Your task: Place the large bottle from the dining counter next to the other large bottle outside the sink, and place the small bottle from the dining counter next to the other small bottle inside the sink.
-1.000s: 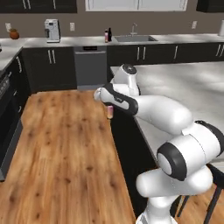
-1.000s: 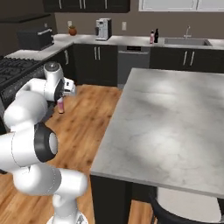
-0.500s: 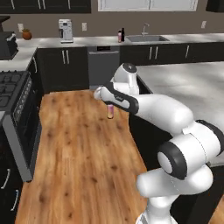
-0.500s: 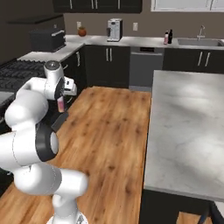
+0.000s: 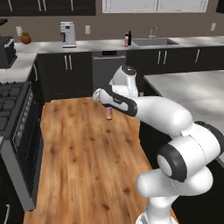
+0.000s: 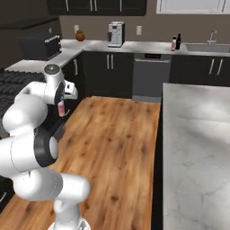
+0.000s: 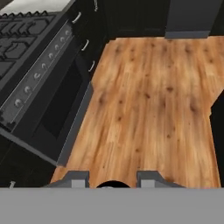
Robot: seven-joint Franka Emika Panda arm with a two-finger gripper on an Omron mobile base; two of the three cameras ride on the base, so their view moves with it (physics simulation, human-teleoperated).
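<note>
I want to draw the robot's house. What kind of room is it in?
It looks like a kitchen. There is a stove with knobs, a sink with a tap on the back counter, and a coffee machine beside dark cabinets.

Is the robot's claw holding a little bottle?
Yes, the claw is closed on the small bottle, which hangs over the wood floor in the left base view.

below jaws: bare wood floor [image 7: 148, 109]
one side: stove [image 7: 30, 57] front
other side: dining counter [image 6: 197, 148] edge, well apart
</note>
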